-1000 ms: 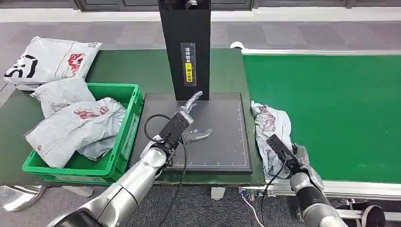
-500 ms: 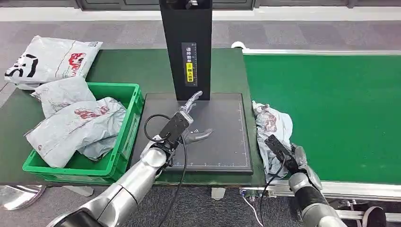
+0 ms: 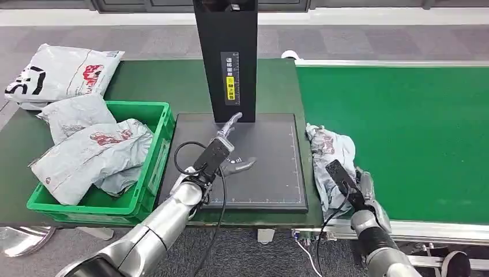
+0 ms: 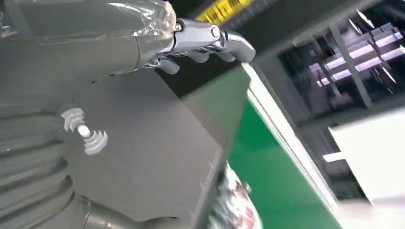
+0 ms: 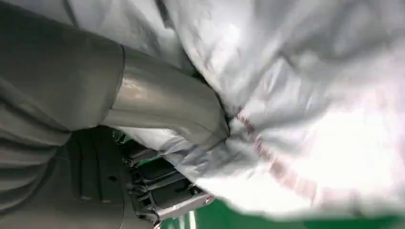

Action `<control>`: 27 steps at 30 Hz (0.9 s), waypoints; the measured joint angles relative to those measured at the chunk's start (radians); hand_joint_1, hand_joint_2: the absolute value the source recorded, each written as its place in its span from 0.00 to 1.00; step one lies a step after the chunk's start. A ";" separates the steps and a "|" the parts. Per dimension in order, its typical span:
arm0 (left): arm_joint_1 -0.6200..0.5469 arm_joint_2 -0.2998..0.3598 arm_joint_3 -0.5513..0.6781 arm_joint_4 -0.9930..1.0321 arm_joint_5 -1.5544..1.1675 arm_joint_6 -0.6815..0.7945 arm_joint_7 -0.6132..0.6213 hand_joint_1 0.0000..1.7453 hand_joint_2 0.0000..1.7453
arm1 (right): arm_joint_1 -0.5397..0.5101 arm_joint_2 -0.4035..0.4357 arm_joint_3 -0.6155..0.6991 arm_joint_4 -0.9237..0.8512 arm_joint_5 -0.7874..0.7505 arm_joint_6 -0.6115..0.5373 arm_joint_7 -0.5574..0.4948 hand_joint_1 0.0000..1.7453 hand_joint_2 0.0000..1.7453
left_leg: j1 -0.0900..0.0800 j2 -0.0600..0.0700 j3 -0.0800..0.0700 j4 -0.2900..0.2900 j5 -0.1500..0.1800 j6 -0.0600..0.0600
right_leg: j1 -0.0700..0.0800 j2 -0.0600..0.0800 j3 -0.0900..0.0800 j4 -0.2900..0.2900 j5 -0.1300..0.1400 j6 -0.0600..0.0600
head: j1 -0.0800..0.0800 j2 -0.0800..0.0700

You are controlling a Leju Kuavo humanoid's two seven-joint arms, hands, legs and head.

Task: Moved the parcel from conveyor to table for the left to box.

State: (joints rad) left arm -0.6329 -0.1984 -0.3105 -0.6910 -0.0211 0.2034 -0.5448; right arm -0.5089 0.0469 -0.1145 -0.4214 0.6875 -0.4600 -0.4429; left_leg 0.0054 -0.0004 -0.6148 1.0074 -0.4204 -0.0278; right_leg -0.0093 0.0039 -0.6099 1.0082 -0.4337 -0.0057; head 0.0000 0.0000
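The crumpled grey parcel (image 3: 330, 151) with red print lies at the conveyor's (image 3: 403, 127) left edge, beside the black pad (image 3: 271, 167). My right hand (image 3: 361, 193) grips its near end. In the right wrist view the thumb (image 5: 167, 109) presses into the grey parcel (image 5: 310, 95) and dark fingers lie under it. My left hand (image 3: 230, 154) hovers over the pad, fingers spread and holding nothing. The left wrist view shows those fingers (image 4: 210, 40) above the pad (image 4: 143, 157), with the parcel (image 4: 234, 205) off the pad's edge.
A green crate (image 3: 155, 167) at the left holds grey parcels (image 3: 95, 153). More parcels (image 3: 57, 72) lie on the table behind it. A black post (image 3: 226, 57) rises at the pad's far edge.
My right hand has shifted slightly against the parcel's near end. The parcel and my left hand have hardly moved.
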 measured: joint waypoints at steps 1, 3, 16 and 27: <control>-0.010 0.000 0.001 0.021 0.021 0.031 0.001 0.00 1.00 | 0.012 0.006 0.014 -0.064 -0.097 -0.051 -0.071 1.00 1.00 | 0.000 -0.001 -0.002 0.000 0.002 0.001 | -0.001 -0.001 -0.003 0.002 0.001 0.000 | 0.000 0.000; -0.034 0.005 0.006 0.068 0.047 0.048 -0.012 0.00 1.00 | 0.005 0.021 0.075 -0.241 -0.274 -0.120 -0.120 1.00 1.00 | -0.003 0.000 -0.006 0.000 0.004 -0.001 | -0.003 0.000 -0.010 0.003 0.002 -0.001 | 0.000 0.000; -0.084 0.005 0.006 0.162 0.071 0.070 -0.038 0.00 1.00 | -0.028 0.066 0.274 -0.507 -0.308 -0.133 -0.055 1.00 1.00 | -0.002 -0.002 -0.006 0.000 0.004 -0.001 | -0.002 -0.001 -0.009 0.003 0.002 -0.001 | 0.000 0.000; -0.085 0.006 0.007 0.170 0.077 0.073 -0.040 0.00 1.00 | -0.061 0.088 0.344 -0.493 -0.296 -0.054 -0.004 1.00 1.00 | -0.002 -0.003 -0.007 0.000 0.004 -0.001 | -0.001 -0.001 -0.009 0.003 0.002 -0.001 | 0.000 0.000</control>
State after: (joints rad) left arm -0.7182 -0.1926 -0.3033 -0.5207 0.0557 0.2769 -0.5844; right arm -0.5697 0.1346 0.2292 -0.9148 0.3914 -0.5137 -0.4469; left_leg 0.0031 -0.0032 -0.6213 1.0075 -0.4160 -0.0288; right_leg -0.0108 0.0028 -0.6187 1.0116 -0.4315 -0.0068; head 0.0000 0.0000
